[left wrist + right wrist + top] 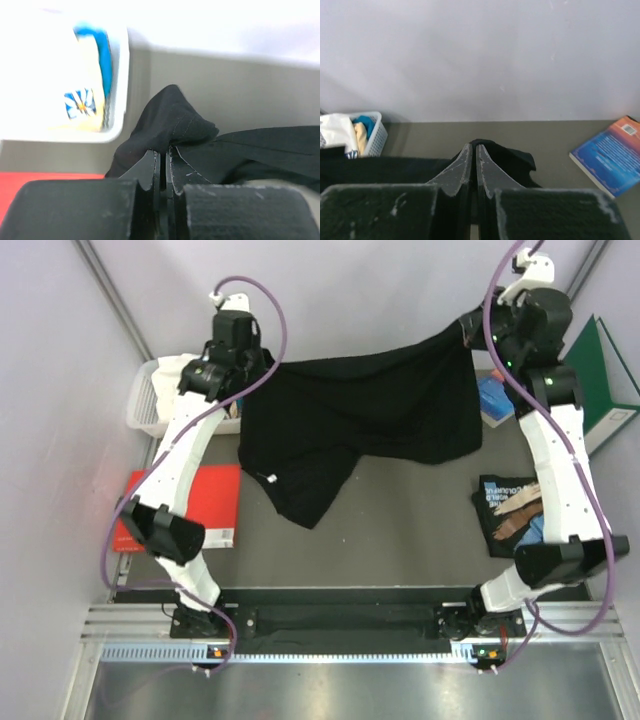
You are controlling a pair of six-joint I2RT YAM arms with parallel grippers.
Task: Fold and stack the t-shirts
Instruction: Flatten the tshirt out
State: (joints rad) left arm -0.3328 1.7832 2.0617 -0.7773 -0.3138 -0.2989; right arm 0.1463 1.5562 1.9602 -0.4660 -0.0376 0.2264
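Grey surface [400,525] below; left gripper [162,152] and right gripper [474,147] each pinch the black shirt [380,405]; advise lowering evenly, taut, to lie flat.

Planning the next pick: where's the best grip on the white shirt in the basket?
Likely pinch the bunched fold of the white shirt that heaps above the basket rim, coming straight down from above. The walls block any side approach, and crumpled cloth offers raised ridges.

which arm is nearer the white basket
Left. The left arm, jaws shut on the black t-shirt, is just beside the basket; the right arm holds the shirt's other end at the opposite side, far from it.
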